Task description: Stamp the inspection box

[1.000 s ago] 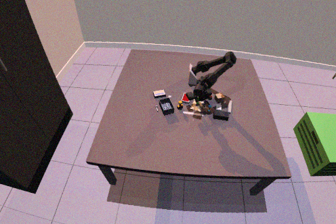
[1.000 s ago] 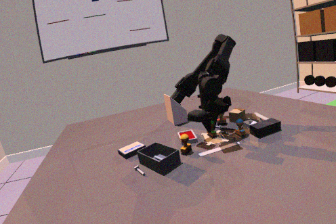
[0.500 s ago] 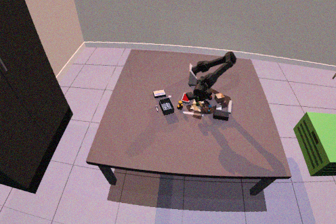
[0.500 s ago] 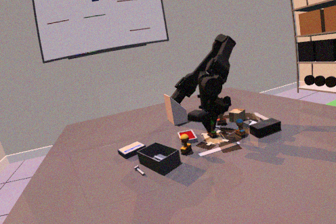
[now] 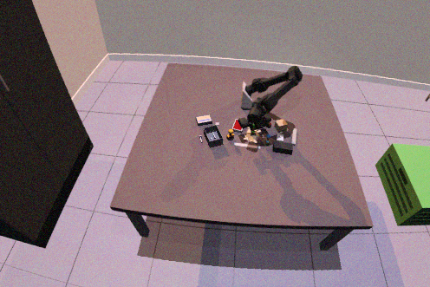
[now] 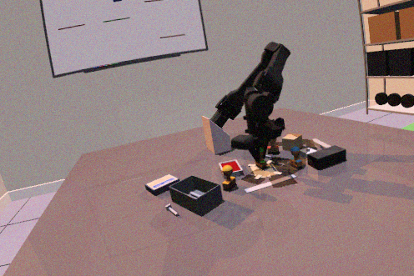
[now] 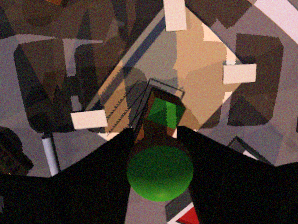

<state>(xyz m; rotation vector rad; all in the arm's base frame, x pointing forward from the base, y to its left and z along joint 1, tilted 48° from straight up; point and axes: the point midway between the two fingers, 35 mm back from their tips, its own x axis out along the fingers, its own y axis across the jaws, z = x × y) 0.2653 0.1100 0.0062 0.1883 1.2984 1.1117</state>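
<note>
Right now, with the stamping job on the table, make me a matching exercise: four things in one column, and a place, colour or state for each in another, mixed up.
Things
1. green-knobbed stamp
2. yellow-knobbed stamp
3. ink pad
4. whiteboard

Places, colours or states
A. red on top
B. hangs on the wall
C. between the fingers of the gripper
D. stands on the table beside the open black box

Right pairs: 1-C, 2-D, 3-A, 4-B.
</note>
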